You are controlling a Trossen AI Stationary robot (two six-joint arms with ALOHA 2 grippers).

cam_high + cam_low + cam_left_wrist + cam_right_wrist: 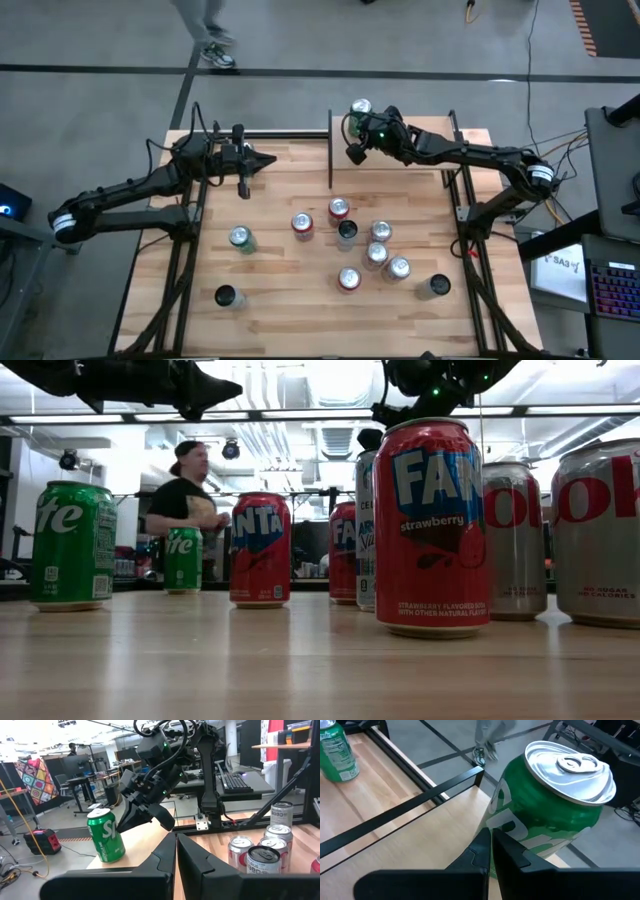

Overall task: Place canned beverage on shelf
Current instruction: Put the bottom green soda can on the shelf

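A green soda can [361, 107] stands upright on its base at the far left corner of the light wooden shelf [420, 155]. It also shows in the right wrist view [550, 805] and the left wrist view [105, 836]. My right gripper [490, 842] is shut and hovers just beside the can on its near side, over the shelf board [415, 840]; it also shows in the high view [353, 152]. My left gripper [265, 161] is shut and empty, held above the table's far left part, pointing toward the shelf. My right gripper's shut fingertips [480, 845] stand close to the lower side wall of the green can [520, 840], slanting down from above. I cannot tell whether they touch it. The can stands upright on the shelf.
Several cans stand on the table's middle: red ones [302, 224], silver ones [398, 267], a green one [241, 238] and a dark one [226, 296]. Black rails [410, 805] edge the shelf. A person [185, 495] stands beyond the table's far edge.
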